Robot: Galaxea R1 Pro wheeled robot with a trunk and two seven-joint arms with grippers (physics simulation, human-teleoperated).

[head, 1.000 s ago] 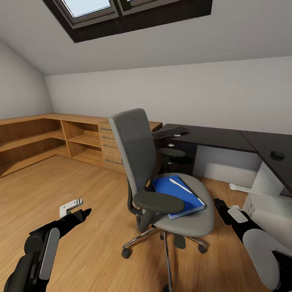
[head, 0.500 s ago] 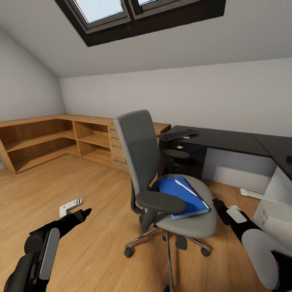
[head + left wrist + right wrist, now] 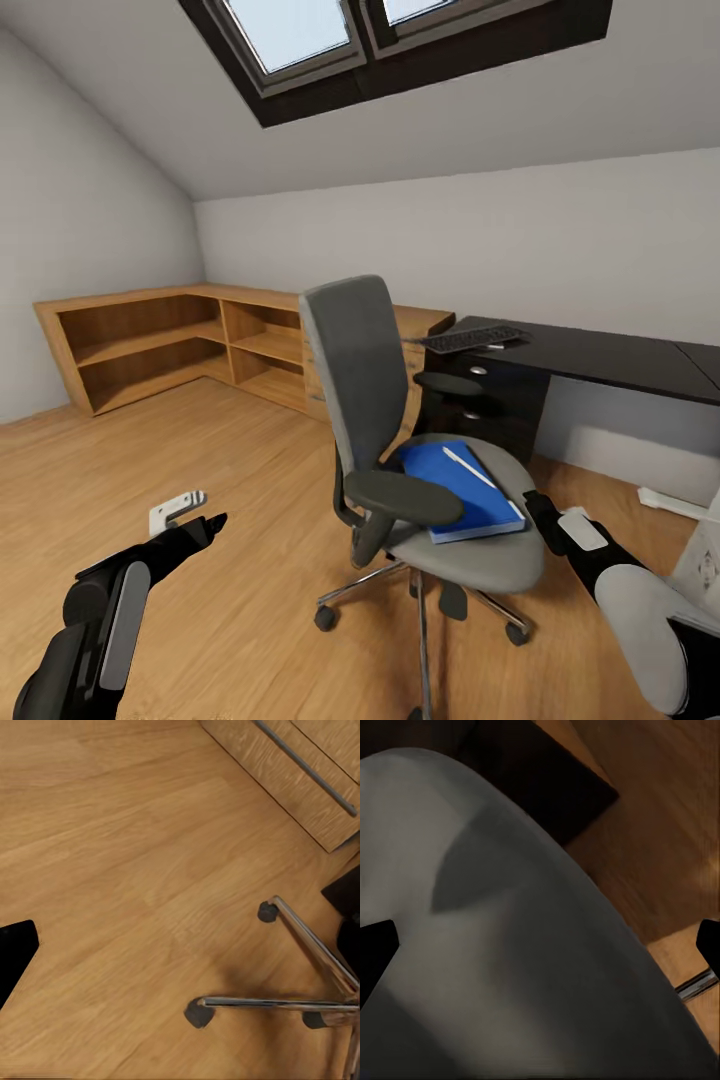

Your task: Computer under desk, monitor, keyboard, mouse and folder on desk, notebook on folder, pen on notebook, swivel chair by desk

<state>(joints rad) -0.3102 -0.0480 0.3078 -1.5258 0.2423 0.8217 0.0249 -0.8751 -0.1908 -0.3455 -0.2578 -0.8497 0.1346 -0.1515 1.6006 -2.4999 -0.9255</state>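
Your swivel chair (image 3: 400,440) stands on the wood floor (image 3: 200,480) in front of the tabletop (image 3: 600,355), side-on to you, its backrest on the left. The blue folder (image 3: 455,485) lies flat on the chair's seat, with the white pen (image 3: 470,467) resting on top of it. The keyboard (image 3: 472,338) sits on the tabletop's end nearest the chair, behind the chair's far armrest. Beyond the chair, a light wood shelf unit (image 3: 170,345) runs along the wall.

Your left tool (image 3: 205,520) hangs over bare floor, well apart from the chair, holding nothing; I cannot tell how wide its fingers stand. Your right tool (image 3: 540,510) sits just beside the seat's edge, near the folder, fingertips spread apart and empty.
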